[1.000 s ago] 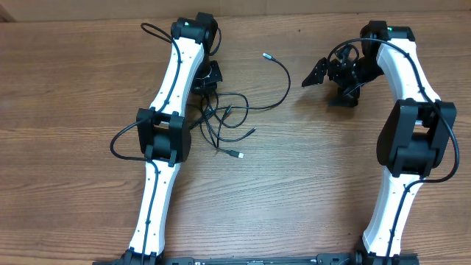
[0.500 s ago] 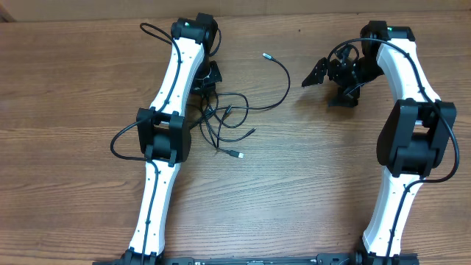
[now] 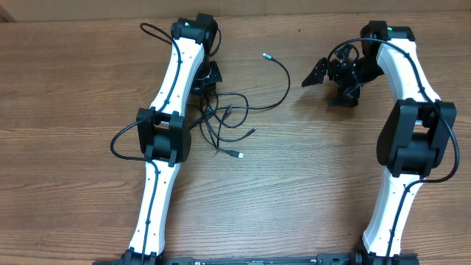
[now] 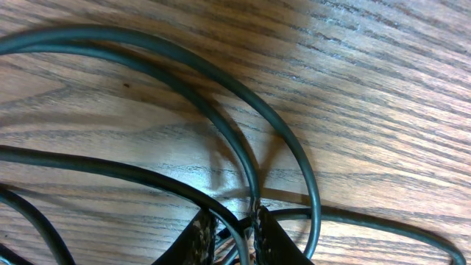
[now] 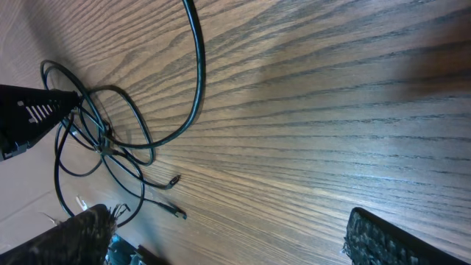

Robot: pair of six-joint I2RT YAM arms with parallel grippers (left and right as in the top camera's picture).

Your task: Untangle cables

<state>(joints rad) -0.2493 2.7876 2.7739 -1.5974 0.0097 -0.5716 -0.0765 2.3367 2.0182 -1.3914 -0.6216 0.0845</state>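
Note:
The cables [image 3: 224, 118] are thin black cords lying in a loose tangle on the wooden table, right of my left arm. One strand arcs up to a silvery plug [image 3: 266, 55], and another plug [image 3: 239, 154] lies at the bottom. My left gripper [image 3: 207, 92] is at the tangle's upper left edge. In the left wrist view it [image 4: 232, 239] is nearly shut, with a cable strand [image 4: 243, 221] passing between its fingertips. My right gripper [image 3: 329, 87] stands wide open over bare wood, well right of the tangle. Nothing lies between its fingers [image 5: 397, 239]; the cables [image 5: 110, 140] show at that view's left.
The white left arm [image 3: 173, 88] runs along the tangle's left side, with its own thicker black cable looping out [image 3: 118, 143]. The right arm [image 3: 408, 110] stands at the right. The table's far edge [image 3: 73, 18] is at the top.

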